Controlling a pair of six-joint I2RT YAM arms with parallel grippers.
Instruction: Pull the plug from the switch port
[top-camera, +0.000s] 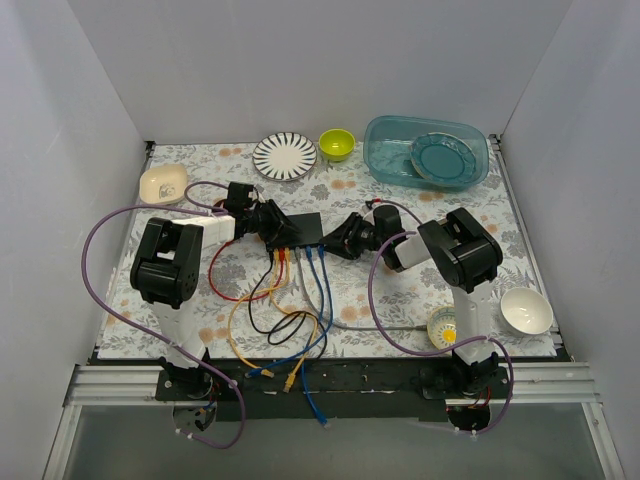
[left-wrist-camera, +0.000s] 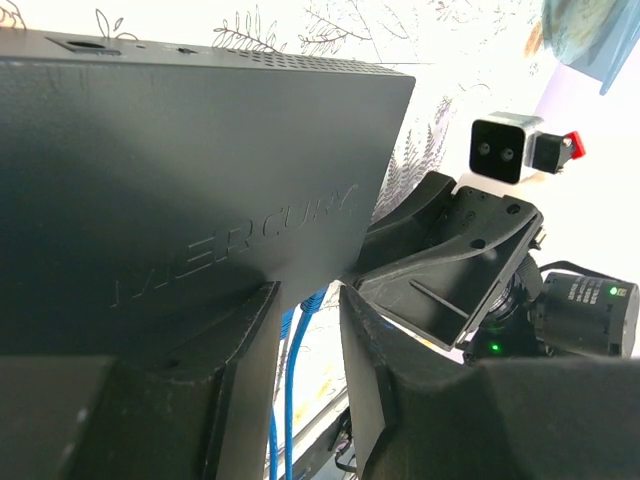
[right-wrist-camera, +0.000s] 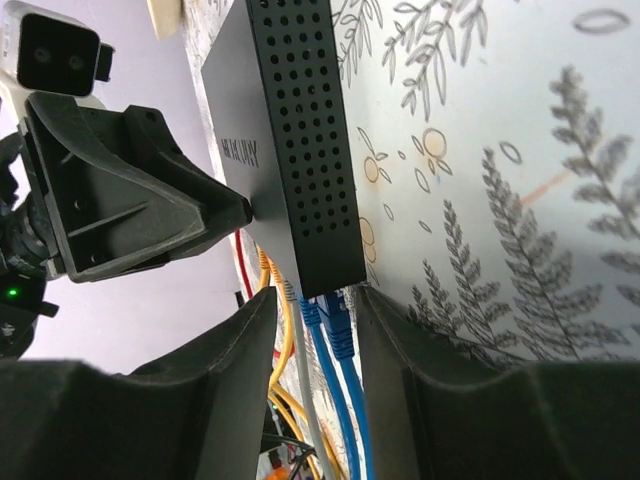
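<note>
Centrally on the floral table lies the switch, flat and matte black, its narrow side perforated. Cables crowd its near edge, with blue plugs towards the right. The left gripper has its jaws spread, one fingertip touching the switch's lettered top face. The right gripper is spread too, the blue plugs showing in its gap. A striped plate sits well apart by the far edge.
</note>
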